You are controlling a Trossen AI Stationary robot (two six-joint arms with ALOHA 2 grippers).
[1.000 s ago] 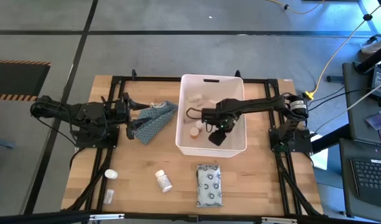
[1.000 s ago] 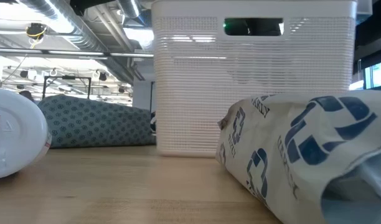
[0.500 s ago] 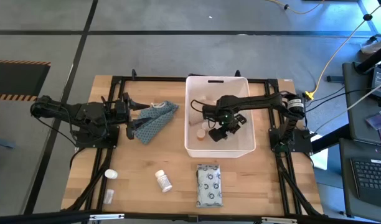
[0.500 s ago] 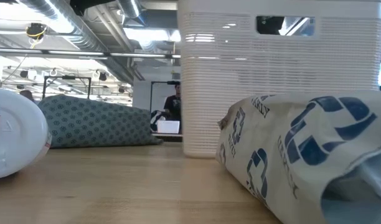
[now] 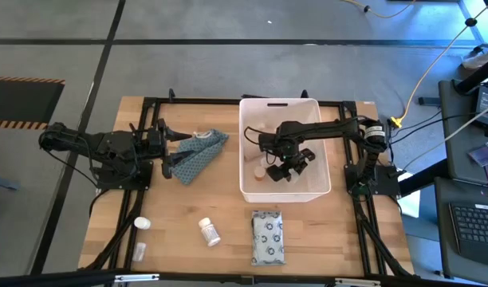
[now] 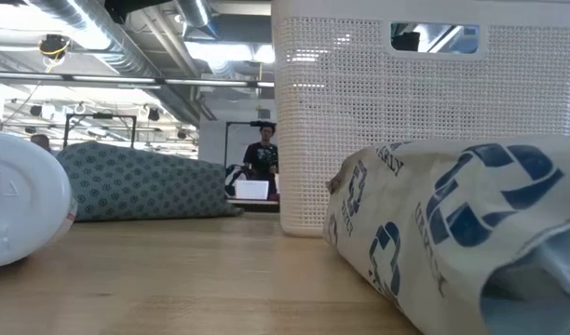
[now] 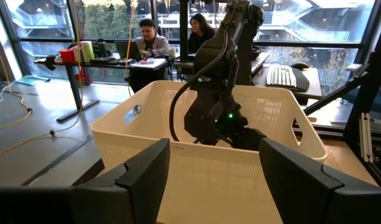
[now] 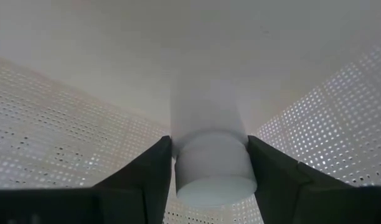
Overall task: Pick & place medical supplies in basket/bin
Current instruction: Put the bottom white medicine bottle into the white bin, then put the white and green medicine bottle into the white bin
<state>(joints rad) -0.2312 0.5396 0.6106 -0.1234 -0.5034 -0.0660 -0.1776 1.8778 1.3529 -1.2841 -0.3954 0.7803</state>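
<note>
The white bin [image 5: 320, 188] has slid toward the right arm's side of the table since a second ago: in the high view its near corner now sits farther over, and in the low view its perforated wall [image 6: 425, 121] has moved across, uncovering a person in the room behind. The right gripper [image 5: 285, 167] is down inside the bin, and its wrist view shows the fingers clenched on a white bottle [image 8: 210, 163], cap end toward the camera, close above the bin floor. So the arm seems to have dragged the bin along while reaching in; the bottle is inside the walls but not yet let go.

Other small supplies lie in the bin beside the gripper, among them an orange-capped one [image 5: 259, 173]. Outside the bin, on the side away from its slot handle, lie the patterned soft pack [image 5: 268, 237] and a white pill bottle [image 5: 210, 232]; two more small bottles [image 5: 141, 225] lie farther off, toward the table's corner. The left gripper [image 5: 169, 153] hangs beside the bin with its fingers apart, next to a blue-green patterned cloth [image 5: 198, 154], holding nothing.
</note>
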